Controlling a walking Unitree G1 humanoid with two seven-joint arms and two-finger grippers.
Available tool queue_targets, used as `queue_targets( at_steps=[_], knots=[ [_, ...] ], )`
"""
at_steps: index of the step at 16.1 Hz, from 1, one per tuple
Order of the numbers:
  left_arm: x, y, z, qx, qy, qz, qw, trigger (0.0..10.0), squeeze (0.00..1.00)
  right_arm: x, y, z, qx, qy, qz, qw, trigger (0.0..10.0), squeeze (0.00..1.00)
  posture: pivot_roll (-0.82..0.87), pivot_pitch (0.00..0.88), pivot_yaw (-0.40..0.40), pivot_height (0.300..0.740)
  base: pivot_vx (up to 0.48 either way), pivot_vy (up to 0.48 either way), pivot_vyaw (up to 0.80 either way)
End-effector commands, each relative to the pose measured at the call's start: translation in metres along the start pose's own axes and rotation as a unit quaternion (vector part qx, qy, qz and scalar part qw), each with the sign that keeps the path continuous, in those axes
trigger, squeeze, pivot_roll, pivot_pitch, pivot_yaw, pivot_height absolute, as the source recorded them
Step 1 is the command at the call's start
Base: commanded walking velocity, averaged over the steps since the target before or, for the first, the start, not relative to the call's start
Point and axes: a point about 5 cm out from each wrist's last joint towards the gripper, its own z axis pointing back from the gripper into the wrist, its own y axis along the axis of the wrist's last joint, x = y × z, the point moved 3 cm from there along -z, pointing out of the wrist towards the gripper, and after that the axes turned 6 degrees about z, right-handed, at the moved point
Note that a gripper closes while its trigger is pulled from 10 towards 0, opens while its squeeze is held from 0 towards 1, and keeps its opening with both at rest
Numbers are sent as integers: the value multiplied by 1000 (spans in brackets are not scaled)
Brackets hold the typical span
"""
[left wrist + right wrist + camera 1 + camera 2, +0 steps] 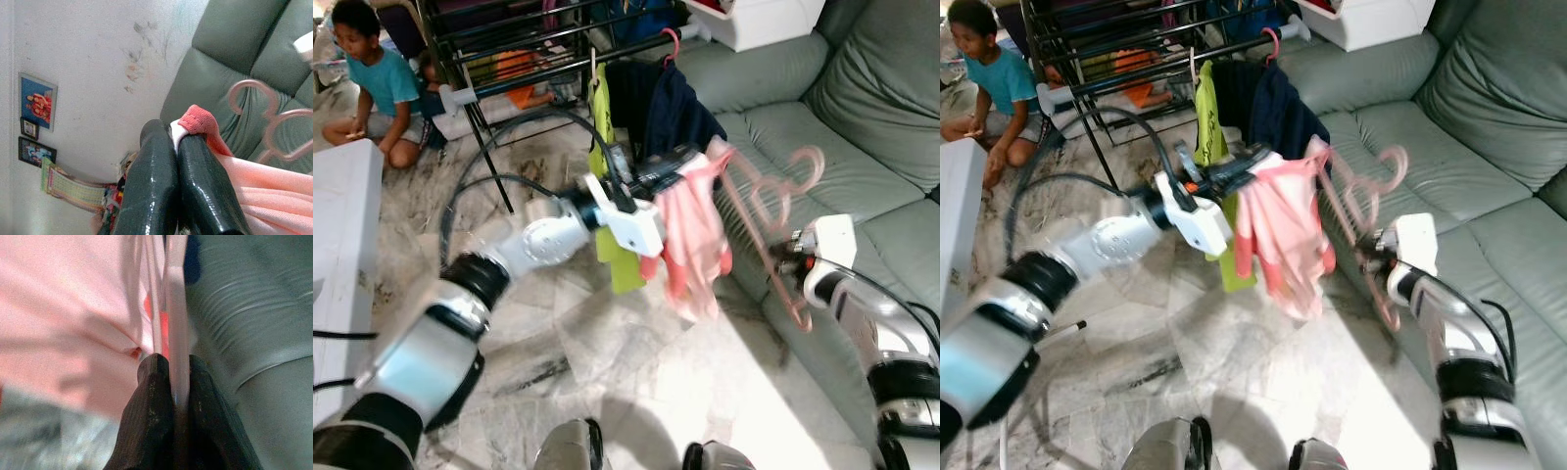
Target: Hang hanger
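Note:
A pink plastic hanger (773, 211) with a curly hook is held in the air in front of the sofa, with a pink garment (690, 235) draped over one of its arms. My left gripper (671, 166) is shut on the garment's red-trimmed edge (195, 122). My right gripper (786, 257) is shut on the hanger's lower bar (176, 333). Behind them stands a black drying rack (529, 49). From the rack hang a dark blue garment (666, 108) on a pink hanger and a yellow-green garment (607, 186).
A grey-green sofa (842, 147) runs along the right. A person in a teal shirt (372, 83) sits on the marble floor at the back left. A white surface (337, 235) is at the left edge. A white box (754, 20) lies on the sofa's far end.

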Motion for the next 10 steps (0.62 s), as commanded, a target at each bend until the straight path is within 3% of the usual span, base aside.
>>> queue_targets(
  at_steps=[1,3,4,6,8,10],
  knots=[
    [2,9,-5,10,21,24,999,10000,0,4,24,-6,53,-37,-52,997,10000,0,-62,95,74,740,0,0,0],
    [17,16,-8,7,20,60,998,10000,0,1,47,-10,104,-53,-113,987,10000,0,-65,96,69,740,0,0,0],
    [45,29,-15,6,4,112,994,10000,0,-7,82,-16,173,-54,-222,958,10000,0,-67,97,63,740,0,0,0],
    [65,36,-15,-2,-16,139,990,10000,0,-15,110,-16,222,-30,-313,923,10000,0,-68,98,55,740,0,0,0],
    [81,38,-8,-14,-41,154,987,10000,0,-28,141,-7,276,29,-373,886,10000,0,-69,95,53,740,0,0,0],
    [90,33,-1,-38,-58,169,983,10000,0,-40,157,1,299,88,-380,871,10000,0,-73,94,54,740,0,0,0]
  ],
)
